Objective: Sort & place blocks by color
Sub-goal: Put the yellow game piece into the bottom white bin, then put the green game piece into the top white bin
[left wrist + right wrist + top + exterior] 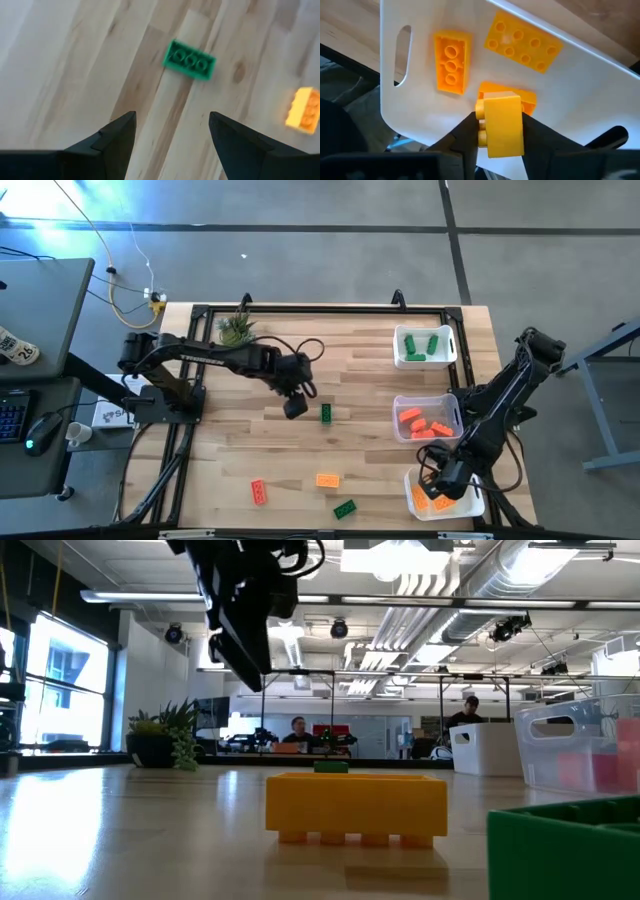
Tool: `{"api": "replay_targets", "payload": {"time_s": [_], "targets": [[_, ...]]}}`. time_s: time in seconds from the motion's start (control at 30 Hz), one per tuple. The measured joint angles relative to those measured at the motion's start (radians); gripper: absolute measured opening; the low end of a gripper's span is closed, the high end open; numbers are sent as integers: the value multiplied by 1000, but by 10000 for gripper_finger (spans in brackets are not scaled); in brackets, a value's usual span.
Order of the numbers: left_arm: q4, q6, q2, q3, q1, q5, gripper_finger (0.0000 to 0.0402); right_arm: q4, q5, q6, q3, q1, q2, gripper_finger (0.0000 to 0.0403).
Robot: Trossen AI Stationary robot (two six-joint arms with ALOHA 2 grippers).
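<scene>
Yellow block (502, 125) hides fingers (462, 132) — contact unclear.

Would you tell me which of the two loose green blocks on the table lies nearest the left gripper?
The green block mid-table, just right of the left gripper. The other green block lies near the front edge, beyond the yellow-orange block.

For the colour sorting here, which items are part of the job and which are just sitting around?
Job:
- loose blocks: green, red, orange-yellow, green
- yellow block between the right gripper fingers
- two white bins and a clear one
- left gripper, over a green block

Lying about:
- potted plant
- computer mouse
</scene>
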Motion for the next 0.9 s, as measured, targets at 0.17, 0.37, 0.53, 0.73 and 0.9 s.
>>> {"api": "replay_targets", "payload": {"time_s": [0.17,0.37,0.53,0.73,0.9], "targets": [[-100,4,-36,0,-13,-57,239,-3,1,43,0,0,0,160],[-187,48,-67,0,-20,-88,239,12,33,106,0,-3,0,184],[-243,60,-89,0,-19,-92,239,74,199,163,0,-3,0,184],[-268,61,-115,0,-19,-92,239,152,312,146,0,-39,0,185],[-271,62,-124,0,-19,-92,239,242,378,38,0,-103,0,185]]}}
